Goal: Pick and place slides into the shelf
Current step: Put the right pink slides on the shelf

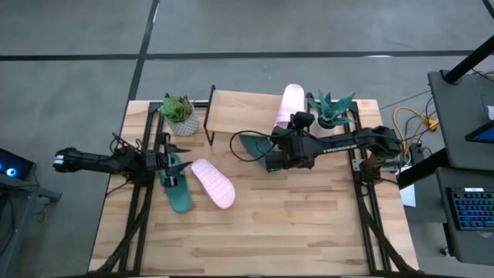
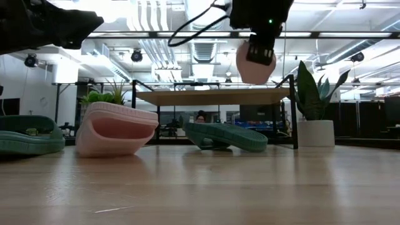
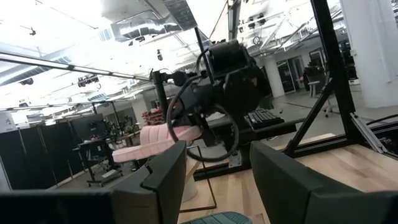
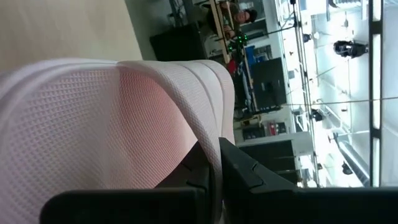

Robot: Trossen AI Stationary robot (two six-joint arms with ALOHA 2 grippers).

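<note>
My right gripper [image 1: 296, 123] is shut on a light pink slide [image 1: 290, 103] and carries it above the right end of the shelf's [image 1: 241, 110] plank top; in the low view this slide [image 2: 255, 61] hangs over the shelf [image 2: 212, 97]. The second pink slide [image 1: 213, 183] lies sole up on the table, next to a dark green slide [image 1: 177, 189]. Another green slide [image 1: 253, 144] lies at the shelf's near edge, partly beneath it [image 2: 226, 135]. My left gripper [image 1: 167, 159] is open and hovers above the far end of the left green slide [image 3: 211, 218]. My right gripper pinches the pink slide's ribbed strap at its edge [image 4: 214, 134], one finger [image 4: 202, 168] under the strap and the other [image 4: 252, 174] outside it. The slide is lifted clear above the shelf top, lying roughly level with its length running toward the far edge.
A potted succulent [image 1: 179, 114] stands left of the shelf and a spiky plant in a white pot [image 1: 333, 110] right of it [image 2: 315, 132]. Black frame rails [image 1: 140, 193] run along both table sides. Bare wood [image 1: 309, 224] lies near the front edge.
</note>
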